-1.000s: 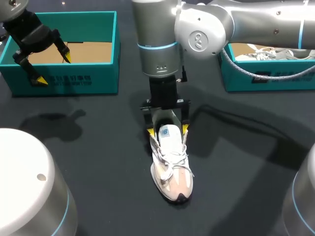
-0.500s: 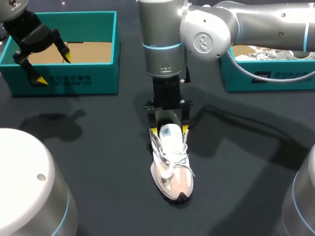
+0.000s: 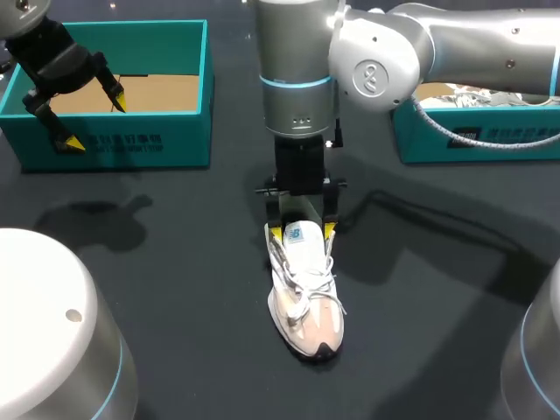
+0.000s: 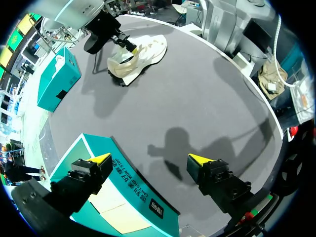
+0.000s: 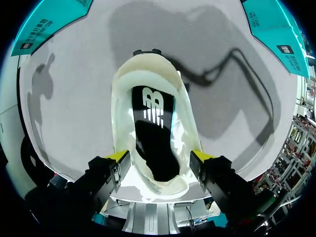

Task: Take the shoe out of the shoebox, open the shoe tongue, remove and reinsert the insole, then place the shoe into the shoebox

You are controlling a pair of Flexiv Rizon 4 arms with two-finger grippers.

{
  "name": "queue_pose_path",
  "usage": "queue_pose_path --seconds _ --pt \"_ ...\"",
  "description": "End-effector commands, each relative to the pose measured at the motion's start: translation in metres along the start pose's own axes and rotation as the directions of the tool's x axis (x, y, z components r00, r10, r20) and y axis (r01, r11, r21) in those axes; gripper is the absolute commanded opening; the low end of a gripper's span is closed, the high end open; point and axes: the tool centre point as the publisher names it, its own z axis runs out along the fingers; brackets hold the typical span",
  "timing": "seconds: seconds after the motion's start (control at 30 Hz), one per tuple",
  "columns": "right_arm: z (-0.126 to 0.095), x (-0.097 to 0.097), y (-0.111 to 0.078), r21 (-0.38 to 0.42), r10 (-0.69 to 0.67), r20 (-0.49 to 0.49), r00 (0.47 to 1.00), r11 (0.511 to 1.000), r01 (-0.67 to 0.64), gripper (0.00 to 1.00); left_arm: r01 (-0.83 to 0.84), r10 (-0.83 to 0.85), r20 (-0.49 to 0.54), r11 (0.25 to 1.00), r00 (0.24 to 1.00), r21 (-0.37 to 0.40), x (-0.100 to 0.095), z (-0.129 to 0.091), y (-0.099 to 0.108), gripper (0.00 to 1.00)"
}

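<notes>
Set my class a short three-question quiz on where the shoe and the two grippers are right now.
1. Fill in: the left gripper, above the empty shoebox at its front wall, has its fingers ___.
2. True or false: the pink-toed shoe lies inside a shoebox.
3. Which gripper clasps that shoe's heel? A: left. B: right gripper. C: neither.
Key: 1 open; 2 false, it stands on the table; 3 C.
</notes>
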Motion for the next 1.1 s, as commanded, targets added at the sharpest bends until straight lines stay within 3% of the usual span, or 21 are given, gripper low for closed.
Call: queue_pose_path --seconds 0.03,1.1 --pt "0.002 -0.002 -0.005 -0.007 -0.011 -0.013 1.000 1.000 0.011 0.85 -0.001 0.001 -0.001 1.000 1.000 -0.002 0.000 0.000 0.000 1.00" --pt "0.001 -0.001 -0.017 -0.046 -0.003 -0.015 1.000 0.999 0.002 0.87 -0.001 0.001 -0.001 1.000 1.000 -0.002 0.000 0.000 0.000 1.00"
